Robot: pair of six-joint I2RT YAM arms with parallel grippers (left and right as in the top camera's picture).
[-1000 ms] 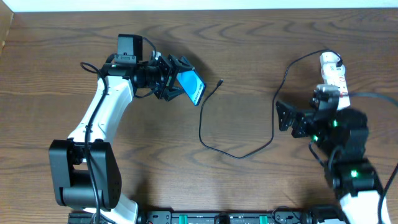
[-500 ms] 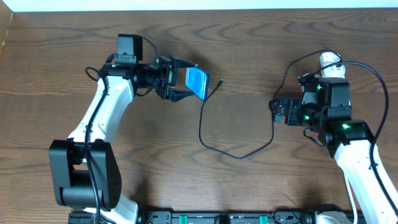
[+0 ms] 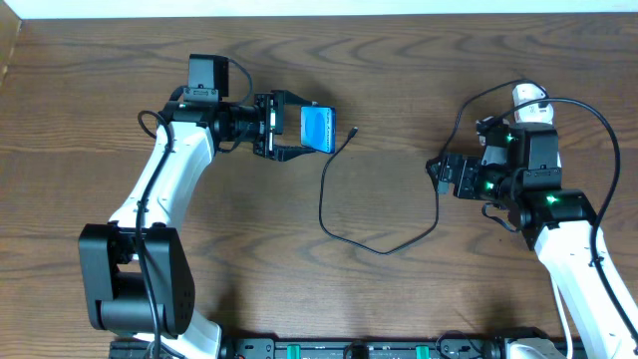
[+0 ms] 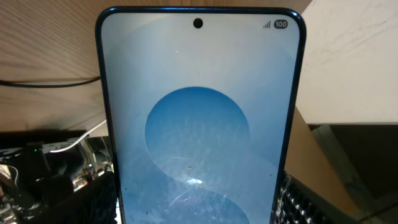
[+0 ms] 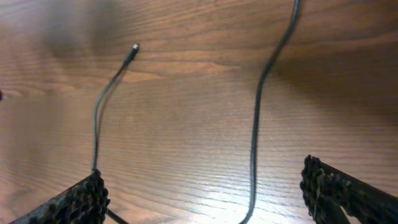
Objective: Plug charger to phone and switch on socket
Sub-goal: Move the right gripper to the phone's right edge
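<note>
My left gripper [image 3: 299,130] is shut on the phone [image 3: 318,129], holding it lifted above the table at back centre. Its blue screen [image 4: 199,124] fills the left wrist view between my dark fingers [image 4: 81,199]. The charger's black cable [image 3: 329,214] loops across the table; its plug tip [image 3: 354,131] lies just right of the phone and shows in the right wrist view [image 5: 134,47]. The white adapter head [image 3: 530,97] sits in the socket [image 3: 538,118], mostly hidden behind the right arm. My right gripper [image 3: 439,175] is open and empty, low over the cable [image 5: 255,143].
The table's far edge and a white wall run along the top [image 3: 319,8]. A black rail with green lights lies along the front edge [image 3: 349,349].
My left gripper has turned the phone and shifted it right, toward the plug tip. My right arm has swung up and left from the socket, toward the cable.
</note>
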